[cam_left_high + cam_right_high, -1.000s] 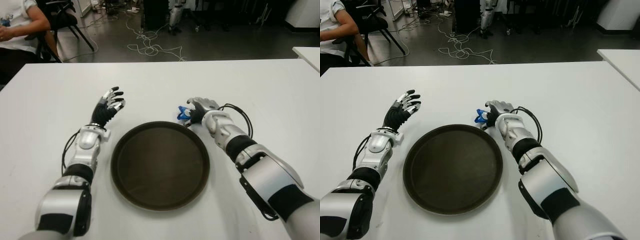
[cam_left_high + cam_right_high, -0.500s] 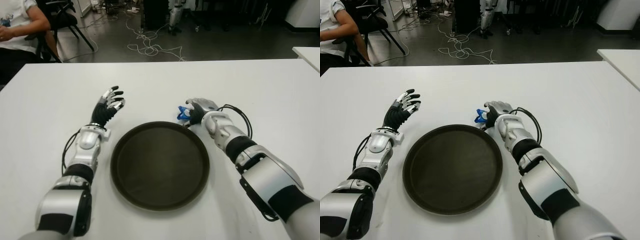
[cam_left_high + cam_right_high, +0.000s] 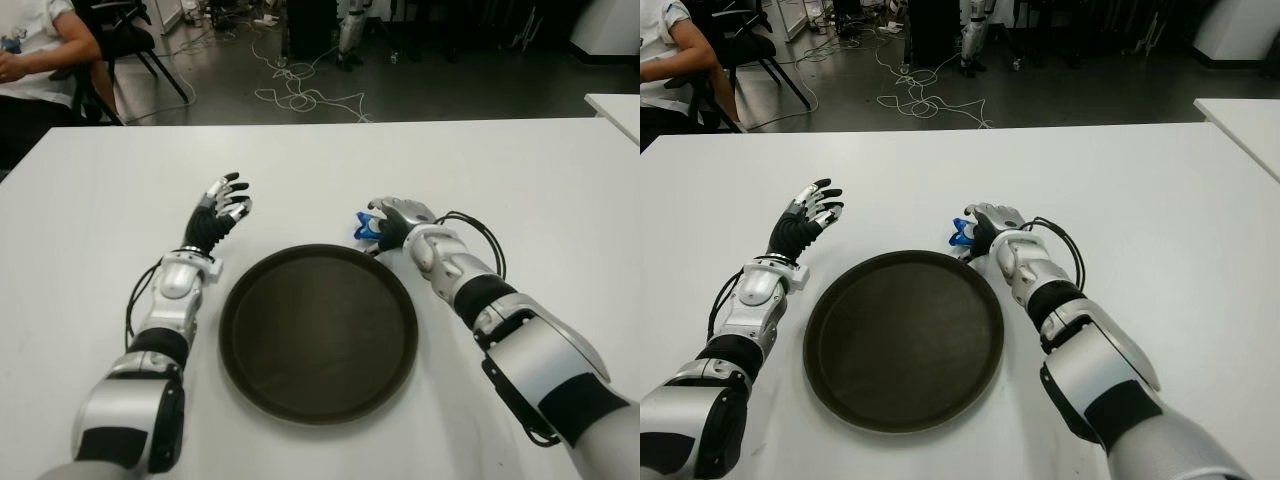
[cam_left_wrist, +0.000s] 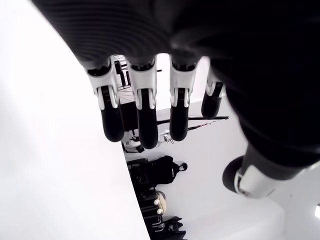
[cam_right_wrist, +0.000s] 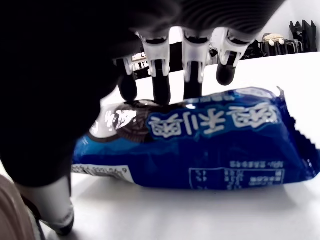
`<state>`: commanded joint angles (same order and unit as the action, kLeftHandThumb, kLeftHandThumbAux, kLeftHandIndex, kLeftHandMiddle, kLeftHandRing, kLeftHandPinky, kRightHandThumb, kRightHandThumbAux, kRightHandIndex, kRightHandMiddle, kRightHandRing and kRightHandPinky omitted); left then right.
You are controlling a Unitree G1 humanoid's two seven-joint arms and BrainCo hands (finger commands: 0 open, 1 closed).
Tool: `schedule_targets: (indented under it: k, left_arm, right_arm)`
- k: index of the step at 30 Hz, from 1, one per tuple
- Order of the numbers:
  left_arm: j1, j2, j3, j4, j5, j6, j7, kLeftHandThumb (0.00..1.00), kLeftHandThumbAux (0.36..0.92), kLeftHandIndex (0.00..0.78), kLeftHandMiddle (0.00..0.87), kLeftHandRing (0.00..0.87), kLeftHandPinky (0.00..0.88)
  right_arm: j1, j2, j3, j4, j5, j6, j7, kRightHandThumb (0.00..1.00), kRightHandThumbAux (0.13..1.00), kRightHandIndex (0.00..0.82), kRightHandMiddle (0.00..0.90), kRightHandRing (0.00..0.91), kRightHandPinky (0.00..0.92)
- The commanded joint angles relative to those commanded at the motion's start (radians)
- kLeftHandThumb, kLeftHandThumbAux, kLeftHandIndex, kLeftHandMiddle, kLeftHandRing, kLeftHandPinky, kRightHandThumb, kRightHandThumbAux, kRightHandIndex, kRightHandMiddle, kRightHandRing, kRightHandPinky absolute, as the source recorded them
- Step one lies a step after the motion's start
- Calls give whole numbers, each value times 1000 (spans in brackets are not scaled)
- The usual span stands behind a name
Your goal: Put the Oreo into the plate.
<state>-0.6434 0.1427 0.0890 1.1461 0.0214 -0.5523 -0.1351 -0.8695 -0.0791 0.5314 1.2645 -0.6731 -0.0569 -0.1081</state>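
Right robot hand (image 3: pixel 392 222) curled over the Oreo (image 5: pixel 200 145) on the table (image 3: pixel 520 180), just off the plate (image 3: pixel 318 330) rim at 1 o'clock. Grip looks partial; the slick pack may slip or snag the rim. Left robot hand (image 3: pixel 220 212) spread, empty, at 10 o'clock.

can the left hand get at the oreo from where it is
Probably not easily. The left hand shows left of the plate, open and empty, while the Oreo sits past the plate's far right rim, under the right hand curling over it.

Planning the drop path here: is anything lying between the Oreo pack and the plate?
Nothing visible. The Oreo pack sits under the right hand just beyond the plate's far right rim, with only bare table between. The left hand shows open, left of the plate.
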Motion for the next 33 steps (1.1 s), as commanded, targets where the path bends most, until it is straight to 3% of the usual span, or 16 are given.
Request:
schedule_targets:
  k: [9, 16, 28, 33]
  left_arm:
    - [2, 3, -5, -1, 8, -9, 6, 90, 617, 104, 195, 197, 218]
    - [5, 2, -5, -4, 8, -14, 5, 88, 627, 111, 196, 200, 229]
    - [11, 2, -3, -20, 2, -4, -2, 81, 595, 104, 197, 199, 219]
    - [12, 2, -4, -23, 5, 1, 1, 89, 614, 102, 196, 197, 218]
  right_arm:
    - [-3, -3, -1, 22, -1, -3, 7, 0, 729, 164, 179, 185, 151]
    - [-29, -18, 3, 60, -2, 16, 74, 0, 716, 135, 157, 155, 115]
    - [-46, -27, 30, 69, -15, 35, 168, 0, 721, 99, 120, 103, 71]
    - [-52, -34, 35, 69, -11, 28, 192, 0, 737, 88, 110, 93, 61]
